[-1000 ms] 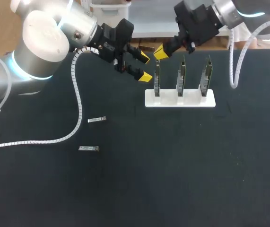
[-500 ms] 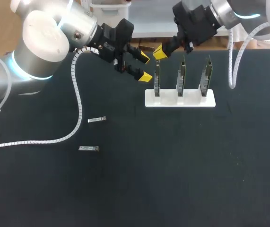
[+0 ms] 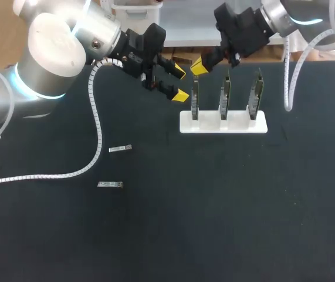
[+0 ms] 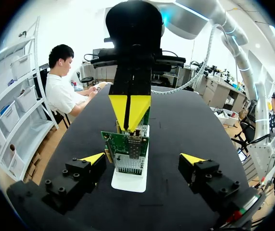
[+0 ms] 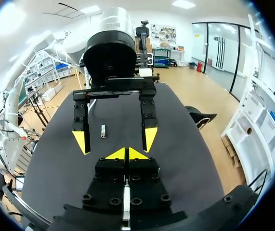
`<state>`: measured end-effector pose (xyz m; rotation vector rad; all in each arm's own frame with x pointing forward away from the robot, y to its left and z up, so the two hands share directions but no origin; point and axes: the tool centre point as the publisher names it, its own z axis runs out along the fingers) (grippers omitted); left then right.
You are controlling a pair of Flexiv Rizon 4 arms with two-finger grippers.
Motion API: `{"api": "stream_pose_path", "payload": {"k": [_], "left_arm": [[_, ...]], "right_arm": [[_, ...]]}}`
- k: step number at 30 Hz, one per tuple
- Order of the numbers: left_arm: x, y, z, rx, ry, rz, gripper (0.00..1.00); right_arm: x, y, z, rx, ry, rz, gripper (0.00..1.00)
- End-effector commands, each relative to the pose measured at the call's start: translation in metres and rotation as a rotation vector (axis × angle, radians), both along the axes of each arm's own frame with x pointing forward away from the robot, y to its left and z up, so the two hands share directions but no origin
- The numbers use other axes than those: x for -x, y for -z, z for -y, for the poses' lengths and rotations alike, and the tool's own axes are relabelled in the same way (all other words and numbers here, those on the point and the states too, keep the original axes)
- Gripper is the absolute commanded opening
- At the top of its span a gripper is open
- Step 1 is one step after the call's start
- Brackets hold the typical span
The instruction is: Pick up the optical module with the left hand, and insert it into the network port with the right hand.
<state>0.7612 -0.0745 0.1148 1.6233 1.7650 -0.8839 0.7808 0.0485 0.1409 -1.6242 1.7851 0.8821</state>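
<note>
- Since a second ago the right arm (image 3: 255,23) has edged slightly down and to the left at the wrist, while its yellow tips (image 3: 199,66) have hardly shifted. The left arm (image 3: 56,53) and everything on the tabletop (image 3: 214,205) lie as they did.
- Right jaws: pressed together, tip against tip. They hang just above the top edge of the network card (image 3: 195,98) at the left end of the row.
- Left jaws: spread wide, gripping nothing. They hover just to the left of that same card. In the left wrist view the card stands ahead of them, between the two spread tips and apart from both.
- Three network cards stand upright in a row, slotted into a white holder (image 3: 223,124) toward the far side of the tabletop.
- Two optical modules (image 3: 120,149) lie flat on the dark tabletop on the left side, well apart from the holder. The second one (image 3: 110,184) lies nearer the front edge.
- Both modules lie near a spiral-wrapped cable (image 3: 94,126) that trails down from the left arm — neither module is touched by either arm.
- From the right wrist view the left jaws face the camera head-on, and one module shows on the tabletop beyond them.
</note>
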Motion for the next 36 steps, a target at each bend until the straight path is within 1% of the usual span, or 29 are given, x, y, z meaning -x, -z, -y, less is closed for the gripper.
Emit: {"api": "stream_pose_path", "payload": {"k": [1, 6, 9, 10, 13, 15, 18, 20, 25, 28, 36], "left_arm": [[-0.001, 0.0, 0.0, -0.003, 0.002, -0.002, 1.0], [-0.001, 0.0, 0.0, -0.003, 0.002, -0.002, 1.0], [-0.001, 0.0, 0.0, -0.003, 0.002, -0.002, 1.0], [-0.001, 0.0, 0.0, -0.003, 0.002, -0.002, 1.0], [-0.001, 0.0, 0.0, -0.003, 0.002, -0.002, 1.0], [-0.001, 0.0, 0.0, -0.003, 0.002, -0.002, 1.0], [-0.001, 0.0, 0.0, -0.003, 0.002, -0.002, 1.0], [-0.001, 0.0, 0.0, -0.003, 0.002, -0.002, 1.0], [-0.001, 0.0, 0.0, -0.003, 0.002, -0.002, 1.0], [-0.001, 0.0, 0.0, -0.003, 0.002, -0.002, 1.0], [-0.001, 0.0, 0.0, -0.003, 0.002, -0.002, 1.0]], "right_arm": [[-0.003, 0.006, -0.001, 0.004, -0.003, -0.008, 0.0], [-0.002, 0.007, -0.001, 0.0, -0.004, -0.015, 0.0], [-0.003, 0.003, -0.001, -0.014, -0.004, -0.016, 0.0], [-0.003, 0.0, 0.0, -0.025, -0.001, -0.02, 0.0], [-0.002, -0.007, 0.001, -0.03, -0.002, 0.002, 0.0], [-0.002, -0.012, 0.004, -0.042, -0.005, 0.006, 0.0], [-0.002, -0.024, 0.009, -0.067, 0.001, 0.012, 0.0], [-0.003, -0.031, 0.015, -0.08, 0.007, 0.013, 0.0], [0.0, -0.039, 0.038, -0.061, -0.005, 0.048, 0.0], [0.002, -0.037, 0.054, -0.043, -0.021, 0.032, 0.0], [0.011, -0.03, 0.091, -0.033, -0.026, 0.028, 0.0]]}}
